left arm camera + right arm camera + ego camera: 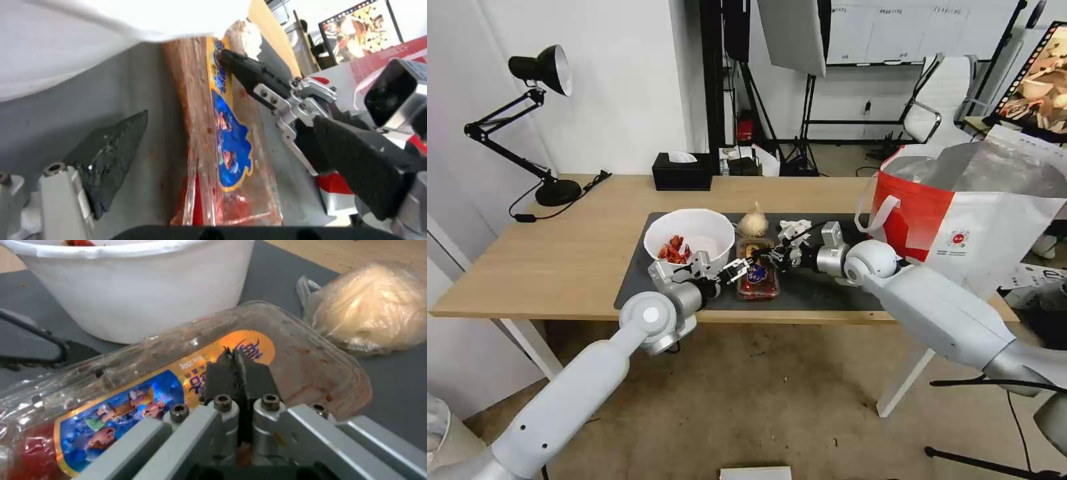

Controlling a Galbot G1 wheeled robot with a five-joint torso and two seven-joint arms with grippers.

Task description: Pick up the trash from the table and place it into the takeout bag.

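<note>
Right wrist view: my right gripper [234,365], fingers pressed together, rests on the clamshell tray [186,373] lying on the mat [400,400] beside the bowl [133,290]. Light, flimsy, slippery; I'd pinch its rim. My left gripper [720,270] is spread alongside.

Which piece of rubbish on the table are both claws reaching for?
The clear clamshell tray with its blue label; the bowl, baggie and napkin lie untouched.

White bowl [690,233], red-and-white takeout bag [960,220], dark grey mat [827,293].
</note>
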